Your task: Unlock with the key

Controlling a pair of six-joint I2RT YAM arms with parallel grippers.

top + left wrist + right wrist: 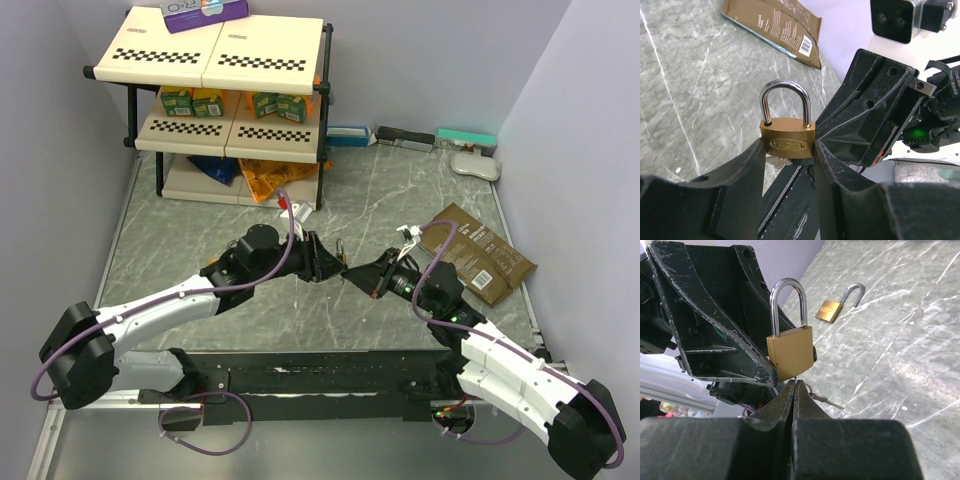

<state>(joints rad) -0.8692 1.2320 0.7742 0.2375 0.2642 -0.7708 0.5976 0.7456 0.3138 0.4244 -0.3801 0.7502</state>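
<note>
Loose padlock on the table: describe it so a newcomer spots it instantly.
Start at the grey marbled table. Past the left pincer, a small brass padlock lies flat on it. Unlike the held padlock, its shackle stands open.

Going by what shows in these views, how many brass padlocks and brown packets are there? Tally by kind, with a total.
Brass padlocks: 2 (held padlock, open padlock)
Brown packets: 1 (brown packet)
Total: 3

The closed right hand (pixel 796 386) sits just under the brass padlock (pixel 790 352); a smaller padlock (pixel 831 311) lies beyond.
</note>
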